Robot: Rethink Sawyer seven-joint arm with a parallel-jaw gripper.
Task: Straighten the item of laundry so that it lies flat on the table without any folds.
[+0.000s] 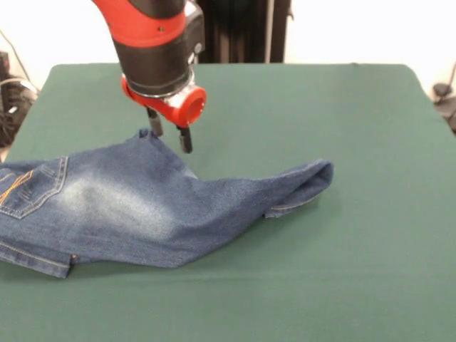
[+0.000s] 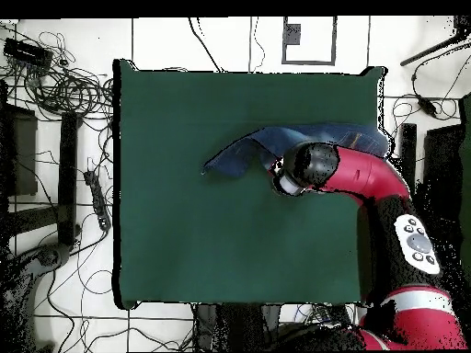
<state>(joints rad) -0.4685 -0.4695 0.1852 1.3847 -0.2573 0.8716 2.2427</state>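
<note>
Hovering gripper [image 1: 170,135], fully open, empty, just above jeans [image 1: 142,206] edge. Lying rumpled across bench [image 1: 370,128], one leg folded under. Handling soft, limp, fairly heavy; gripping hem best.

Faded blue jeans [image 1: 135,210] lying crumpled on green surface [image 1: 342,114], one leg folded back at its end, waistband seemingly off-frame.

Fingers [image 1: 171,134] apart, seemingly just above jeans [image 1: 142,206] edge — leg folded.
</note>
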